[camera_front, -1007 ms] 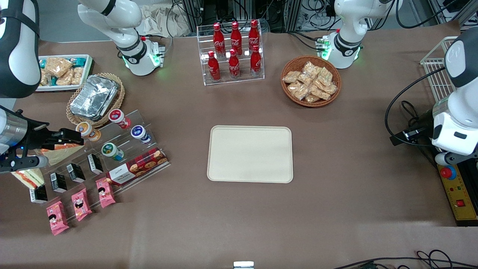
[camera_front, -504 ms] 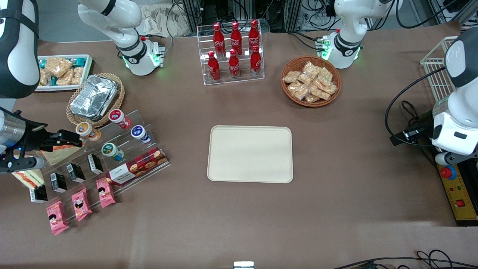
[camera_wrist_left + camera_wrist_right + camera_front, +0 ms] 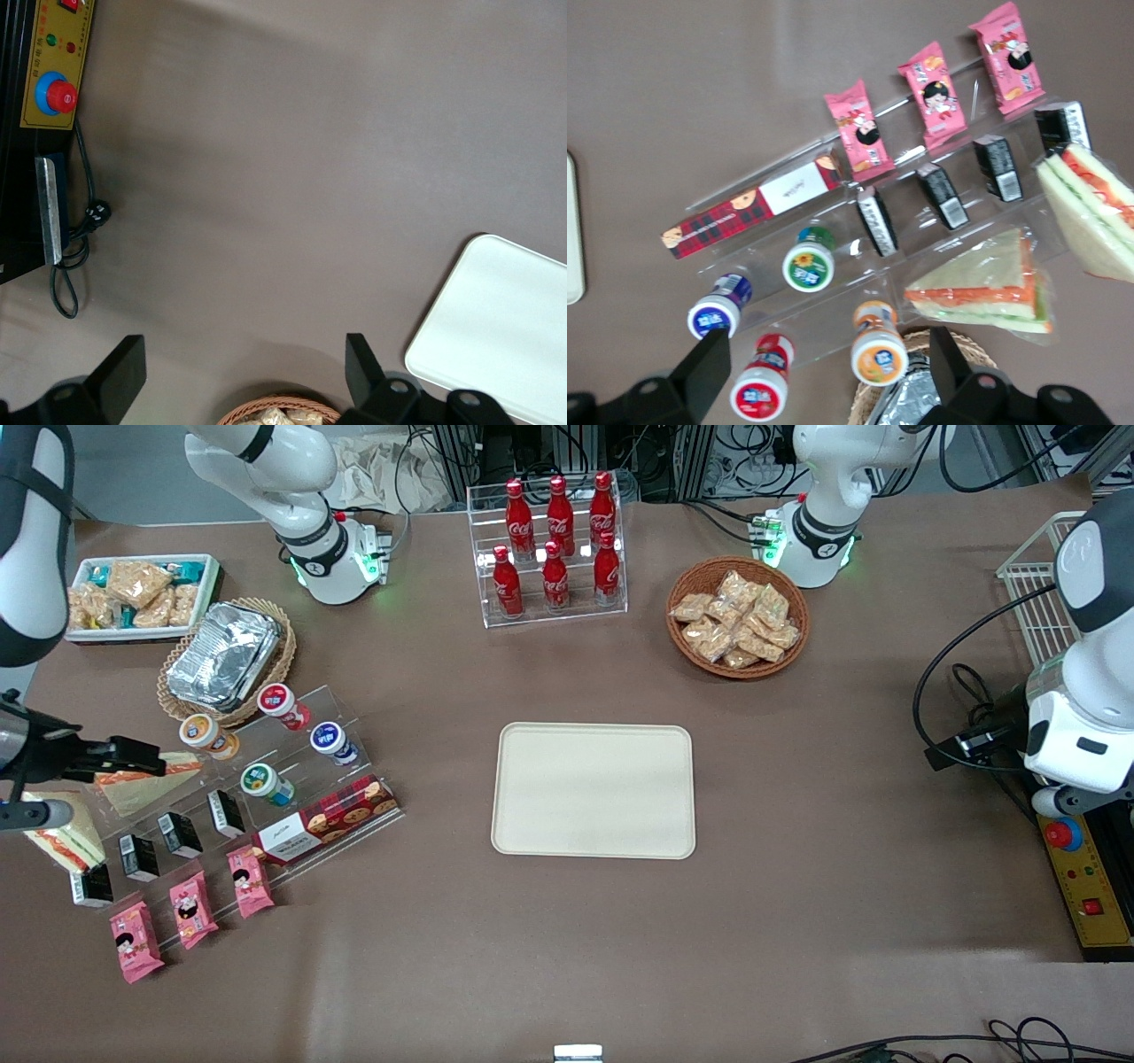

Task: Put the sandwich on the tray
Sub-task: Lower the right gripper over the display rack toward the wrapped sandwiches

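The pincer (image 3: 133, 757) hangs wide open and empty over the clear display stand at the working arm's end of the desk (image 3: 567, 948). The tray (image 3: 594, 790) lies flat mid-desk, at about three o'clock from the pincer in the front view. The sandwich (image 3: 1091, 211), red and green along its cut edge, rests on the stand beside the orange-striped sandwich (image 3: 982, 285).

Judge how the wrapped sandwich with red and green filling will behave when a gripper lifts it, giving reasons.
Probably soft: the sandwich is white bread with filling, so a tight pinch may squash it. Its clear wrap looks smooth, so it could slip. Flat-sided, it is unlikely to roll. The open gripper hovers above the clear stand beside it.
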Tool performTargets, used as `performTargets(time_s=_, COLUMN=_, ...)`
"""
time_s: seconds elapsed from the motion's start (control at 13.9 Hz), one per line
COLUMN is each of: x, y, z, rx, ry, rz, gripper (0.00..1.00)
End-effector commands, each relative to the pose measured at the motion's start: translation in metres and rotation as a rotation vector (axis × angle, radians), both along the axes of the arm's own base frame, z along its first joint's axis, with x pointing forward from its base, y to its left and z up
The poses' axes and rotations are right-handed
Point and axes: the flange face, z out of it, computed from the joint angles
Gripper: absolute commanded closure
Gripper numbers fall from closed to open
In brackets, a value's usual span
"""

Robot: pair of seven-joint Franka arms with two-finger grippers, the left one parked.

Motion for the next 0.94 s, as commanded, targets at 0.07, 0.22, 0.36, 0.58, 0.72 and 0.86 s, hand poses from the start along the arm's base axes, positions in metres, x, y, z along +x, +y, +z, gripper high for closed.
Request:
performTargets(time_s=0.07, x=-0.013, y=-0.052, z=0.002, rx=0.014, ry=0.007, rz=0.005, gripper=0.0)
performTargets(time_s=0.22, x=-0.017, y=-0.081, z=-0.003, rx=0.025, ry=0.008, rz=0.021, gripper=0.0)
performTargets(time_s=0.36, x=-0.019, y=-0.113, z=-0.009, rx=0.033, ry=-0.008, rz=0.064, gripper=0.0)
performTargets(time_s=0.58, x=-0.02, y=-0.16, z=-0.023, rx=0.035, ry=-0.049, rz=0.164, gripper=0.0)
performTargets(time_s=0.72, x=-0.018, y=-0.177, z=-0.034, rx=0.032, ry=-0.053, rz=0.255, gripper=0.0)
performTargets(time_s=0.86, x=-0.01, y=-0.186, z=-0.044, rx=0.001, ry=-0.068, rz=0.343, gripper=0.0)
